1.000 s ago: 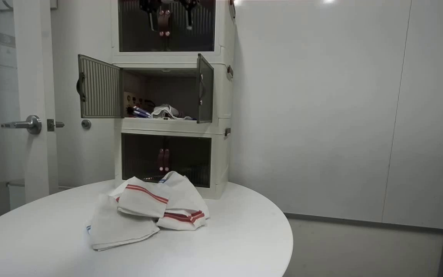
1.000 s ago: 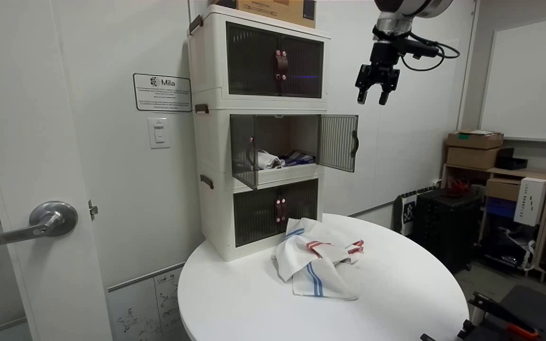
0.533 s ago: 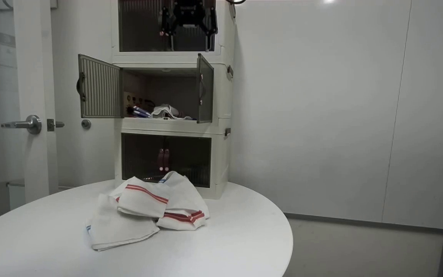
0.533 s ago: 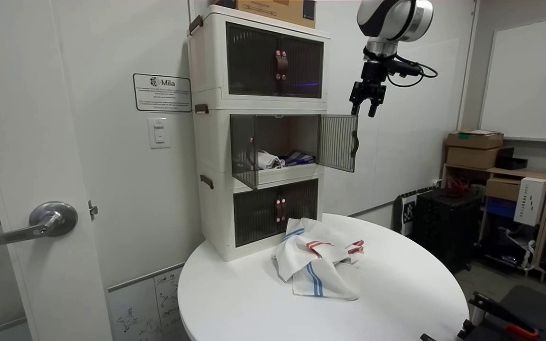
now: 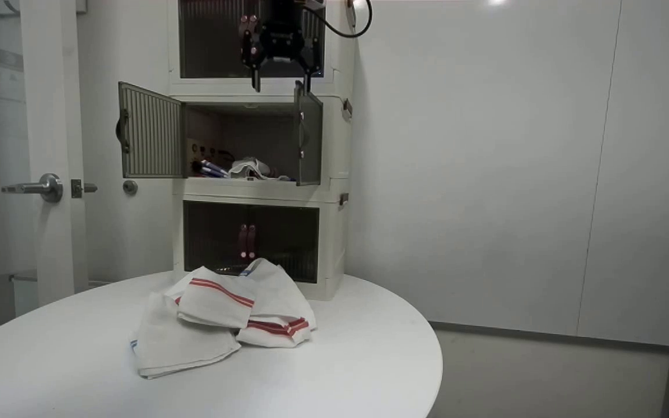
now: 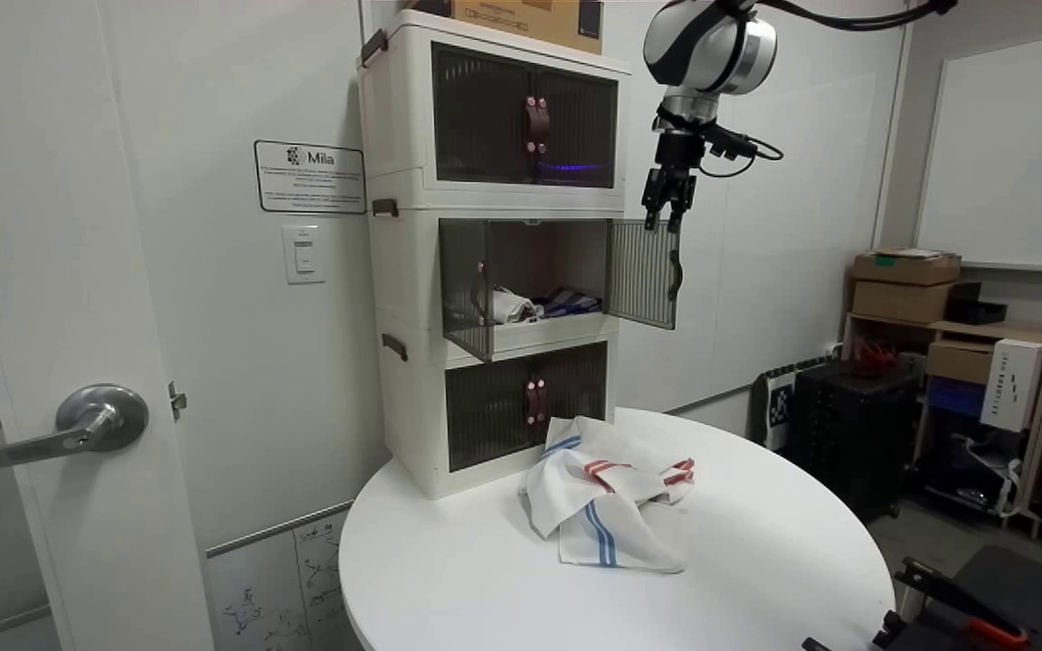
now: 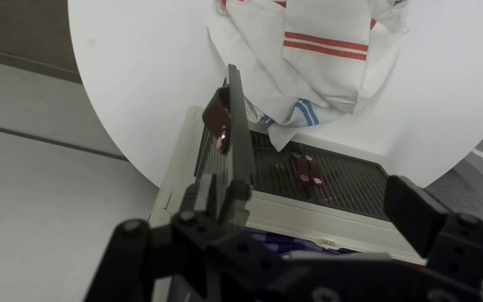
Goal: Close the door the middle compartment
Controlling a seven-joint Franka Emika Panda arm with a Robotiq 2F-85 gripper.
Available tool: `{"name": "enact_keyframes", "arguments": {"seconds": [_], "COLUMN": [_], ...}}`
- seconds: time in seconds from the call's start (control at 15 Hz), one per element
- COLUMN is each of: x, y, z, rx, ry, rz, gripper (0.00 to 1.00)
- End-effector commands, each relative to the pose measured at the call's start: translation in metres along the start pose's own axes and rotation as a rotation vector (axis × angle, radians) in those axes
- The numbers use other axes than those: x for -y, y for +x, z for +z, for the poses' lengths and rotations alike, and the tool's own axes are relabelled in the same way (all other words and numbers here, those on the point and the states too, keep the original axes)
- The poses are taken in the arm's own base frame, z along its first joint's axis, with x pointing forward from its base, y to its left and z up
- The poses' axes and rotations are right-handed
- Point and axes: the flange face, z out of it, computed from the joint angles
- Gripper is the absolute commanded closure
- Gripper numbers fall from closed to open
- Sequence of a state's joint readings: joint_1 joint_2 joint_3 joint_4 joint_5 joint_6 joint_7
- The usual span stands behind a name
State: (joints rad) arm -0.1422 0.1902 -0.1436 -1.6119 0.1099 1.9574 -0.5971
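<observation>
Wrist view: gripper (image 7: 302,186), jaws spread wide, grasping nothing; contact with door leaf (image 7: 238,126) unclear. Exterior view only: cardboard box (image 6: 530,23) atop cabinet (image 6: 408,271). Middle compartment (image 5: 236,187) above far edge of tabletop (image 5: 358,360); both leaves (image 5: 151,130) open. Contents: white cloth (image 6: 510,306), blue cloth (image 6: 571,301).

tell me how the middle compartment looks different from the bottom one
The middle compartment has both door leaves swung open; the bottom compartment has both shut.
The middle compartment's handles stand far apart; the bottom compartment's sit side by side.
The middle compartment shows white cloth and blue cloth inside; the bottom compartment's inside is too dark to make out.
Both are white-framed with dark-tinted double doors.
</observation>
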Motion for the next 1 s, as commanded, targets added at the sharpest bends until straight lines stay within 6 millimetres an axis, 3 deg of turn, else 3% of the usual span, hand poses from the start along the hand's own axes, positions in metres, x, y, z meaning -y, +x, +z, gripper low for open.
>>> {"name": "enact_keyframes", "arguments": {"seconds": [0.0, 0.93], "x": [-0.002, 0.053], "y": [0.015, 0.008], "z": [0.003, 0.005], "rx": [0.023, 0.014], "ry": [0.024, 0.096], "rz": [-0.065, -0.295], "gripper": [0.0, 0.0]}}
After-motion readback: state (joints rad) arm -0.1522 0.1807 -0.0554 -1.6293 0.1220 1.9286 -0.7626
